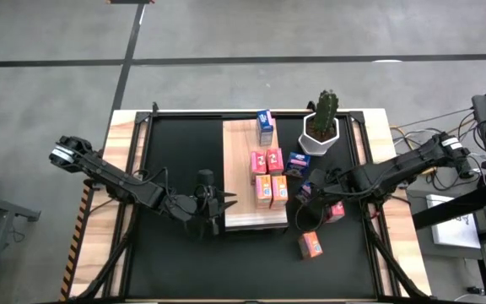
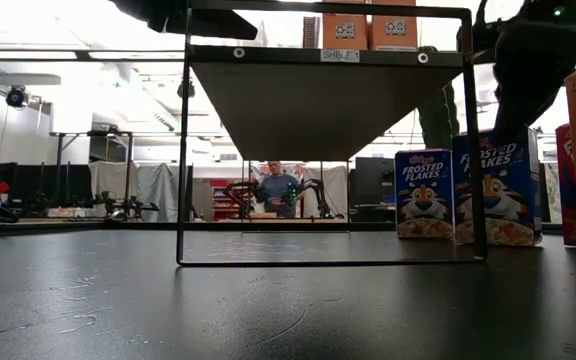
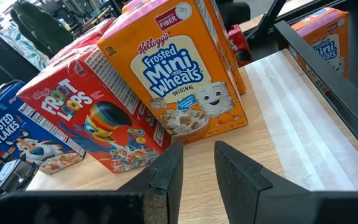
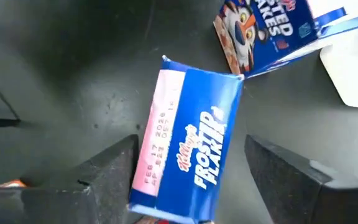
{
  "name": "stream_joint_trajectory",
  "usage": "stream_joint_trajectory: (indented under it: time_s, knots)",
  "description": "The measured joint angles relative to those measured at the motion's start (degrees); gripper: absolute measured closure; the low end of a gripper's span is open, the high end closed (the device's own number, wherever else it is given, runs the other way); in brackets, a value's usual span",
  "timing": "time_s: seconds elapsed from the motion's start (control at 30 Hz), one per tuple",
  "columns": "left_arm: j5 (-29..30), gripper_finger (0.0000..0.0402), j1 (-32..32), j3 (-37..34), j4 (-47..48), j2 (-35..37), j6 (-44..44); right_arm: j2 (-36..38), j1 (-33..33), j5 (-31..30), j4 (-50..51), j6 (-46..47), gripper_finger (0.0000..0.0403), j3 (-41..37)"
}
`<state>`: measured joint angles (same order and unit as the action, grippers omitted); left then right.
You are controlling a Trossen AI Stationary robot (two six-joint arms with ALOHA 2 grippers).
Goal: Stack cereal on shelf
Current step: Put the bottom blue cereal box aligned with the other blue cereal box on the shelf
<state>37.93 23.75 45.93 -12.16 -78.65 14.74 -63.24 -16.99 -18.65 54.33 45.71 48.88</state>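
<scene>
- Black mat (image 1: 175, 262) covers the bench (image 1: 125, 139), and one orange box (image 1: 311, 245) lies on it nearest the front, well apart from the shelf (image 1: 239, 169). It is within easy reach of the right arm, and a sweeping elbow could push it off the mat.
- Just behind it, the right gripper (image 4: 191, 155) hangs over a blue Frosted Flakes box (image 4: 197, 124) standing upright on the mat. Its fingers (image 4: 114, 165) are spread wide on either side, gripping nothing.
  - The box stands askew to the fingers, so a closing pinch could catch corners and spin it loose.
  - A pink-red box (image 1: 337, 210) sits close by and could be nudged.
- At the shelf's front corner, the left gripper (image 3: 197, 165) rests low with only a narrow gap between its fingers and nothing in them.
  - It points at the Mini-Wheats box (image 3: 179, 81) and the Froot Loops box (image 3: 92, 124), both upright on the shelf.
  - A small push forward could topple them like dominoes.
- Farther back, pink-red and orange boxes crowd the middle of the shelf, which is raised on a dark frame. A box set down near its edge could drop off.
- At the far side, a second blue box (image 4: 260, 31) stands upright near the cactus (image 1: 325, 108) in its white pot (image 1: 317, 142). Lifting across there risks clipping either one.
</scene>
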Motion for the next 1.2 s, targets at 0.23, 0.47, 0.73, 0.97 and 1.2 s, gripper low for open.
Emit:
stream_joint_trajectory:
  time_s: [0.23, 0.47, 0.73, 0.97, 1.2]
  knots:
    - [0.0, 0.0326, 0.0, 0.0, 0.0, 0.0, 0.0, -1.9, 0.0, 0.0, 0.0, 0.2, 0.0181, 0.0]
    - [0.1, 0.0326, 0.0, -0.1, 0.1, 0.0, 0.2, -1.8, 0.0, 0.5, -0.2, 1.2, 0.0227, 0.0]
    - [3.1, 0.0326, 0.1, -0.1, 0.1, 0.1, 2.9, -1.5, 0.0, 1.5, 0.5, 0.5, 0.0238, 2.9]
    - [3.2, 0.0326, 0.1, -0.1, 1.4, 2.1, 5.2, -1.3, 0.0, 2.4, 11.6, 0.3, 0.0239, 12.9]
    - [3.2, 0.0326, 0.1, -1.2, 3.7, 7.1, 5.8, -1.3, 0.0, 0.0, 23.8, 0.1, 0.0248, 29.4]
